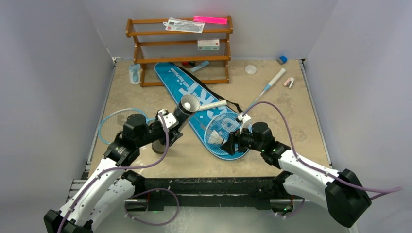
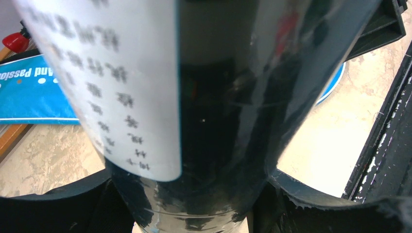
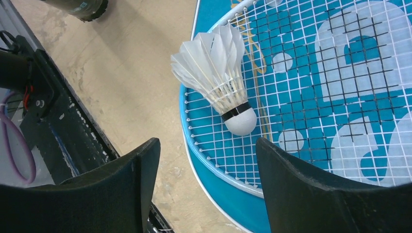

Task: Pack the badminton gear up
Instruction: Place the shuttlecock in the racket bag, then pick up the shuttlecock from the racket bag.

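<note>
My left gripper [image 1: 167, 124] [image 2: 194, 194] is shut on the black tube [image 1: 177, 119] [image 2: 218, 121], which leans with its open mouth up and to the right; a white label covers part of it. The blue bag [image 1: 187, 87] [image 3: 228, 194] lies diagonally across the table. A racket [image 1: 224, 127] [image 3: 316, 97] rests with its head on the bag's near end. A white shuttlecock [image 1: 215, 139] [image 3: 218, 82] lies on its strings. My right gripper [image 1: 232, 141] [image 3: 206, 155] stands open just short of the shuttlecock, nothing between its fingers. A second racket [image 1: 112, 124] lies partly under the left arm.
A brown wooden rack [image 1: 180, 48] stands at the back, with a pale-blue bottle [image 1: 134, 74] left of it. A white disc [image 1: 250, 69], a small blue block [image 1: 282, 59] and a pink-and-white clip [image 1: 289, 82] lie at the back right. A black rail [image 1: 209, 184] edges the table's front.
</note>
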You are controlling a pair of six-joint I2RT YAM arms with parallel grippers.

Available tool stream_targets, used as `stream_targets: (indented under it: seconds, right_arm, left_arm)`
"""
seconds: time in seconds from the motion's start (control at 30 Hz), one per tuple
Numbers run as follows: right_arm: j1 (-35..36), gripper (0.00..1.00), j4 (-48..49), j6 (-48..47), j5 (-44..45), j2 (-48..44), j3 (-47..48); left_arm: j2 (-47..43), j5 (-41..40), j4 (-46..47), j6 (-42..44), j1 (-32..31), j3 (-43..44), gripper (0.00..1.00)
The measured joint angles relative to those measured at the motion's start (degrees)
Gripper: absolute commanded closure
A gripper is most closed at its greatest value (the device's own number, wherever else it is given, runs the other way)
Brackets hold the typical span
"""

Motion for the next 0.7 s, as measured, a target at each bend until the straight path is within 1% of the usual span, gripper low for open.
stream_targets:
  seconds: [0.1,0.23,0.4,0.5,0.7]
  right_arm:
    - [1.57,0.33,0.9,-0.57,2.01,0.28,0.0]
    - [3.13,0.34,4.15,-1.07,5.16,1.79,-0.42]
    - [4.57,0.38,9.25,-2.29,8.33,3.52,-2.54]
    - [5.2,0.44,11.04,-3.04,9.77,4.76,-2.6]
    - [6.12,0.44,13.44,-4.07,11.1,7.98,-2.62]
  left_arm:
    - [-0.11,-0.04,-0.02,0.0,0.02,0.0,0.66]
    - [-0.68,-0.13,0.0,0.0,0.02,0.0,0.66]
    - [-0.72,-0.13,0.0,0.0,0.02,0.0,0.66]
    - [-0.72,-0.13,0.0,0.0,0.07,0.0,0.65]
    - [-0.74,-0.17,0.0,0.0,0.13,0.0,0.65]
